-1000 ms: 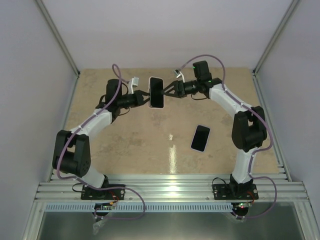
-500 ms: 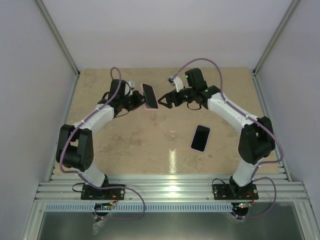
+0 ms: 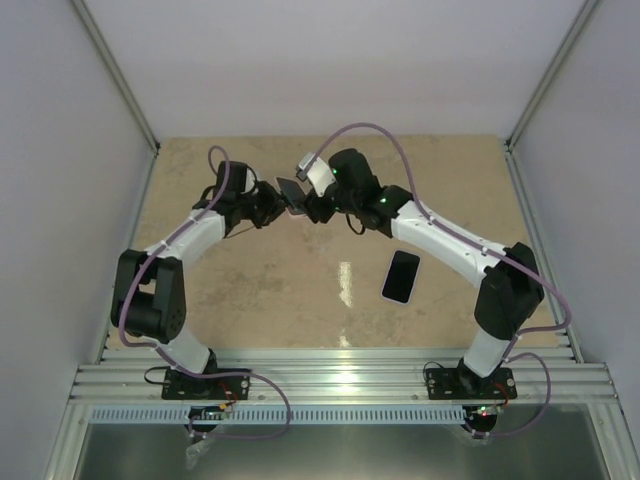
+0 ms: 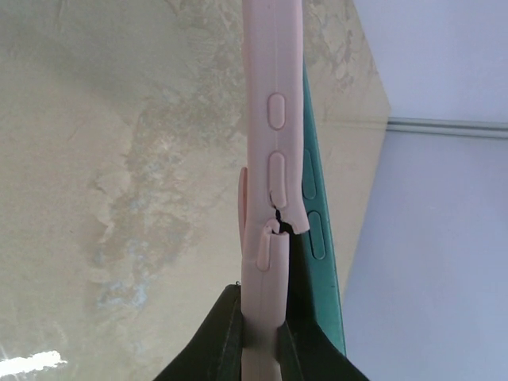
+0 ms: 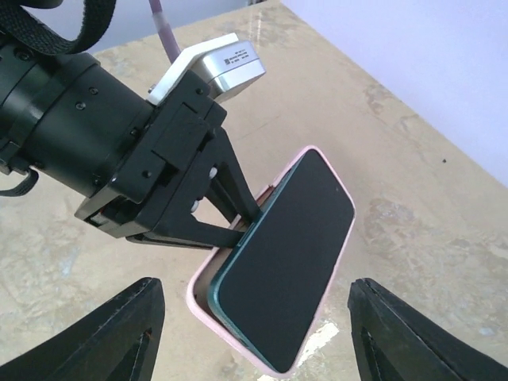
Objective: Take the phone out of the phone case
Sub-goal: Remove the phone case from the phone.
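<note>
Pink phone case (image 5: 350, 230) is clamped along one long edge by the left gripper (image 5: 242, 226), whose black fingers (image 4: 226, 333) are closed on the case wall. The phone (image 5: 286, 254), dark-screened with a teal rim, lies in the case. In the left wrist view its teal side stands proud of the pink wall, just right of the fingers. A break shows in that wall beside a button. How far the phone is seated at its far end cannot be made out. In the overhead view both wrists hide most of the case.

The right gripper (image 5: 255, 284) has its fingers (image 5: 119, 333) spread wide, one on either side of the phone's near end, touching neither. Their lower parts are cut off by the frame edge.

A second handset (image 3: 401, 277) lies flat on the table (image 3: 250, 290), well apart from both sets of fingers. Bare tabletop lies below and around the fingers. The back wall (image 3: 330, 70) stands beyond them, well apart.
</note>
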`<state>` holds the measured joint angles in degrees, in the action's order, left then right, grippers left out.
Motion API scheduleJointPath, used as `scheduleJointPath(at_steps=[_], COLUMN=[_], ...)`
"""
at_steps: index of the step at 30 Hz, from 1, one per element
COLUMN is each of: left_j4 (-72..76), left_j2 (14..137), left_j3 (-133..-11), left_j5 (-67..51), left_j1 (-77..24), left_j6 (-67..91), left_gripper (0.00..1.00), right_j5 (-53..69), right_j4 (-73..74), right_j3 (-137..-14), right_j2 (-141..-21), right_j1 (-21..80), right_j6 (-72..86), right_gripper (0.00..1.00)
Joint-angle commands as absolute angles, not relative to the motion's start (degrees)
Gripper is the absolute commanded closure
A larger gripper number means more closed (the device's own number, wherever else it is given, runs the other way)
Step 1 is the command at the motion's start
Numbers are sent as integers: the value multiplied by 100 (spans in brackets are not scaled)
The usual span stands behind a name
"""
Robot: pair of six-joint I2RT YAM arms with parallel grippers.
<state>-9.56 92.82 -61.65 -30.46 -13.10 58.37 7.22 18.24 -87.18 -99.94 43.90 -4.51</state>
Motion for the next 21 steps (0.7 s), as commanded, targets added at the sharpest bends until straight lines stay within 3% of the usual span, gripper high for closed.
scheduleJointPath(at_steps=[1, 9, 21], left_j4=[-306, -18, 345], left_j2=[9110, 9192, 9180], left_j3=[-6129, -6012, -5871], left_j5=[-3808, -4130, -4307], left_j1=[-1196, -1130, -1121], left_j6=[6532, 6903, 7154], left_gripper=[100, 100, 100], right_j5=[-95, -693, -1218], right_j4=[1592, 1481, 1142], right_j3=[-8724, -8587, -8309], right_j2=[-10064, -10279, -10377], right_j1=[4702, 4990, 5036], right_j6=[-1131, -1482, -2091], right_gripper=[37, 51, 57])
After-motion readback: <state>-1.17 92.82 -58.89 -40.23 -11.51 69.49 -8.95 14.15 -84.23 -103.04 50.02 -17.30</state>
